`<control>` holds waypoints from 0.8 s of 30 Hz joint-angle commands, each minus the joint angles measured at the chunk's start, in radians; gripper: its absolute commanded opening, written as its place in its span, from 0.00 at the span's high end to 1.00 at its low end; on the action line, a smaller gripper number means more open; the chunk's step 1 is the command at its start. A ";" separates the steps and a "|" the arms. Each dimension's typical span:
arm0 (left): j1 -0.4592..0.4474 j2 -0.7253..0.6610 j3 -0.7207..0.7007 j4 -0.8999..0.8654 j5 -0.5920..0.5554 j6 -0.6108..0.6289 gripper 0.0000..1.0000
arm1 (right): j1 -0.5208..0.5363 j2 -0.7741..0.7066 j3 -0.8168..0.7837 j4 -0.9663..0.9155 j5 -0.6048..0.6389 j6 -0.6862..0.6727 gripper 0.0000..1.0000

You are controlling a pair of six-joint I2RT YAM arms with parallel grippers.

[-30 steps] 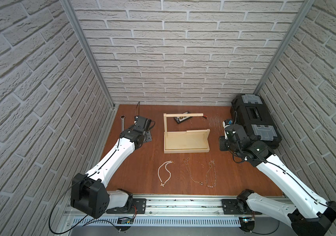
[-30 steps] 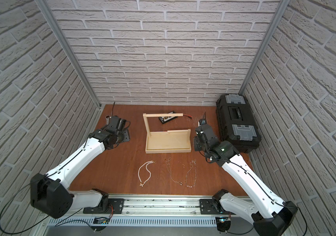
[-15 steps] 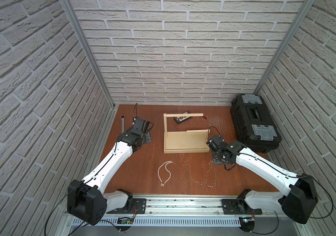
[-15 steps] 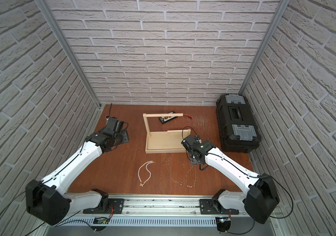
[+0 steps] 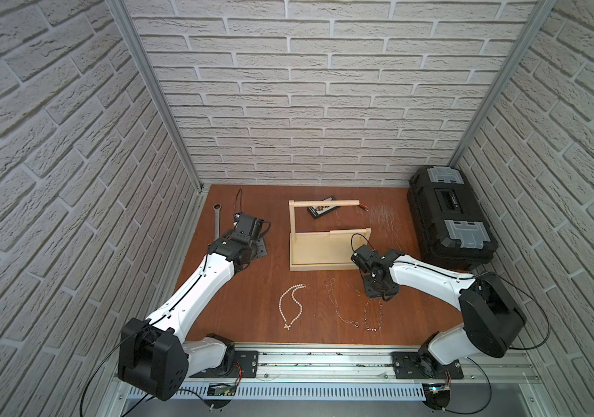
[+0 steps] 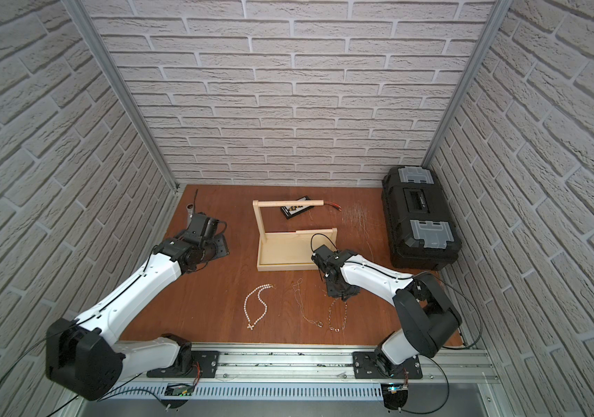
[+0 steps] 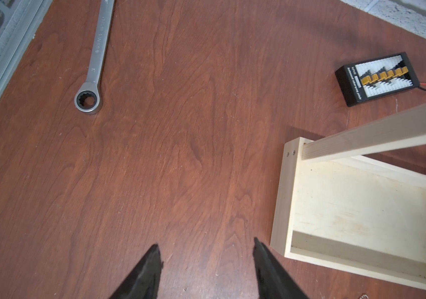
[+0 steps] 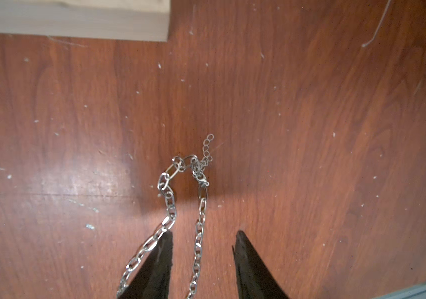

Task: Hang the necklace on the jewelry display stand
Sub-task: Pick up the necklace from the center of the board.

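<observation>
Silver links of the necklace (image 8: 170, 207) ran off the edge of the right wrist view, so its full loop could not be followed there. One strand passed along the outer side of a black finger (image 8: 155, 264). The other lay on the table (image 5: 252, 296) between the spread jaws of the right gripper (image 8: 204, 233), which pinched nothing. In both top views the wrist covered those fingertips and the chain's clasp end, so only the lower loop showed, flat on the wood in front of the jewelry display stand (image 5: 319, 266) and apart from it. The right wrist view caught only a pale corner of that stand, and the left wrist view cut off its post. The right arm reached low across the table, wrist bent down just in front of the stand's near right corner. The left arm stretched toward the far left, and the left gripper (image 7: 206, 243) hung with jaws apart over bare wood beside the stand, near a wrench (image 7: 95, 57).
</observation>
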State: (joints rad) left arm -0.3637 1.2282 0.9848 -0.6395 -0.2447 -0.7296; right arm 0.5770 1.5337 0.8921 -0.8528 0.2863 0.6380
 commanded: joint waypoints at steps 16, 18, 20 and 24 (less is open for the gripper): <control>0.030 -0.028 -0.017 0.015 0.012 -0.016 0.40 | -0.137 0.094 -0.025 0.155 -0.110 -0.080 0.67; 0.030 -0.025 -0.014 0.014 0.012 -0.015 0.40 | -0.138 0.092 -0.026 0.153 -0.114 -0.077 0.69; 0.030 -0.027 -0.012 0.014 0.012 -0.018 0.40 | -0.138 0.088 -0.037 0.153 -0.124 -0.071 0.71; 0.030 -0.029 -0.014 0.012 0.012 -0.024 0.40 | -0.137 0.079 -0.062 0.160 -0.138 -0.056 0.76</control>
State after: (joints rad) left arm -0.3405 1.2144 0.9737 -0.6357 -0.2363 -0.7387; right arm 0.4423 1.6062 0.8726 -0.6971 0.1703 0.5697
